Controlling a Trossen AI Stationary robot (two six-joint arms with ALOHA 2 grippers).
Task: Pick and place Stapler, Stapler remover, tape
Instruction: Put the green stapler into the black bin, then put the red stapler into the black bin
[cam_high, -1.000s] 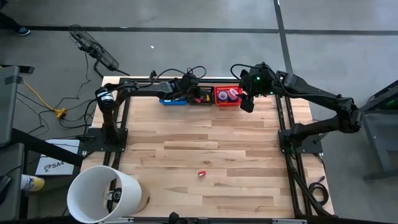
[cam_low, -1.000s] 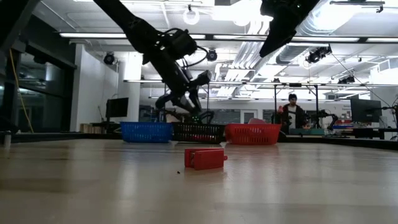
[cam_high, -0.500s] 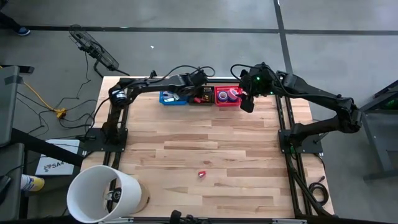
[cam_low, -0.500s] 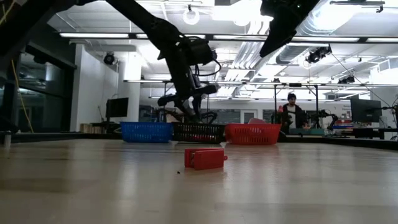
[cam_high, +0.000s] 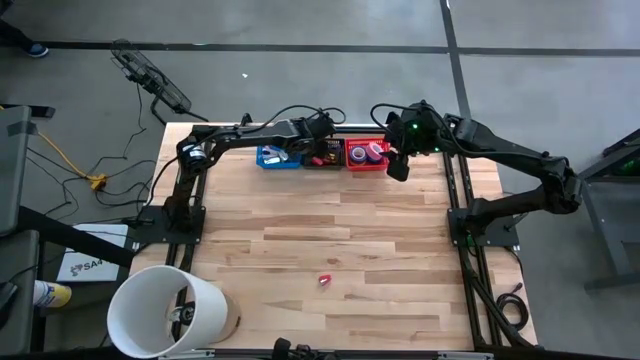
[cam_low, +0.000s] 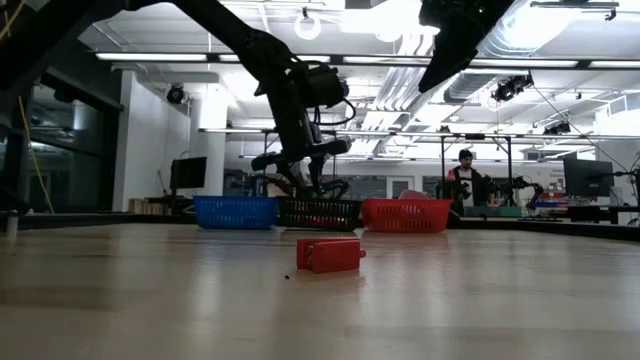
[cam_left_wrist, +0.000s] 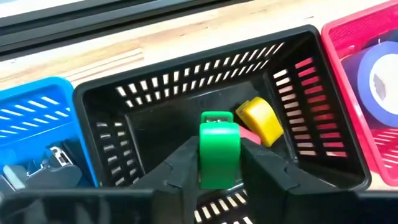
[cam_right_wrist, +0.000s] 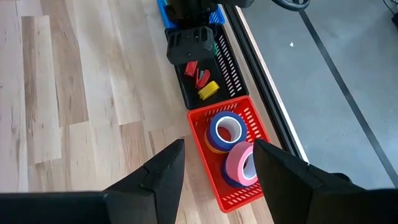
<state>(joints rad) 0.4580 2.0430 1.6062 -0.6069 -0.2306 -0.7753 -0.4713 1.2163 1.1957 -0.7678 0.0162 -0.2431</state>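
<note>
The left gripper (cam_left_wrist: 219, 163) reached out along the table's far edge, jaws slightly open (fingers (cam_left_wrist: 180, 165) moving apart). The right gripper (cam_right_wrist: 214, 163) hung nearby, jaws spread.

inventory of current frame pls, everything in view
black basket: 1, black, far table edge, middle of three
green staple remover: 1, green, held over black basket
yellow staple remover: 1, yellow, in black basket
red pieces: red, in black basket
blue basket: 1, blue, beside black basket
red basket: 1, red, other side of black basket
tape rolls: blue and pink on top, in red basket
red item: 1, red, alone mid-table
white cylinder: 1, near left corner
person: 1, background
left gripper: over black basket
right gripper: above red basket, open
</note>
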